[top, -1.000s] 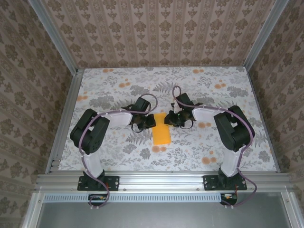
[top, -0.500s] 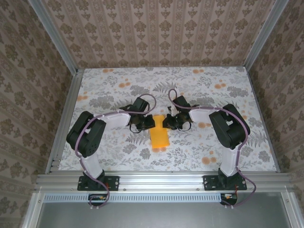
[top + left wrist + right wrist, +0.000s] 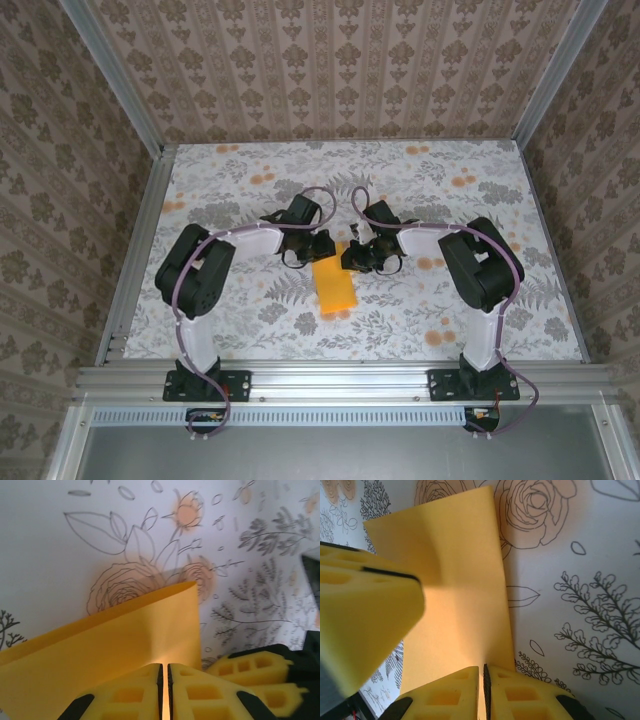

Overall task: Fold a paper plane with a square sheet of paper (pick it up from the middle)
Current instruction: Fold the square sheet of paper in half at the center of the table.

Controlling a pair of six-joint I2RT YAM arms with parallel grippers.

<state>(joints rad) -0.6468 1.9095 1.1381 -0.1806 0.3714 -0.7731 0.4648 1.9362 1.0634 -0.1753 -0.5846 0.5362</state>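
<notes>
Top external view: the square sheet of paper (image 3: 335, 287) lies near the middle of the flowered worktop (image 3: 470, 215), between the two arms. It reads as a narrow upright rectangle rather than a square, so a first fold in half looks made. The left claw (image 3: 318, 250) and the right claw (image 3: 352, 258) meet at its far end, one on each side, close together. The near end rests on the worktop.

Left wrist view: the left claw is clenched, its yellow pads pressed together with only a thin line between them, and the orange-yellow paper runs up out of that line. The far edge of the paper curls above the printed roses, which suggests that this end is lifted. The right claw's pads sit just beside, low on the right.

Right wrist view: the right claw is likewise clenched on the paper's edge, and the strip stretches away across the worktop. The left claw's pad looms at the left.

Judged from this, the work is early: no pointed nose, no slanted corners and no wings show, so nearly all the shaping is left.
</notes>
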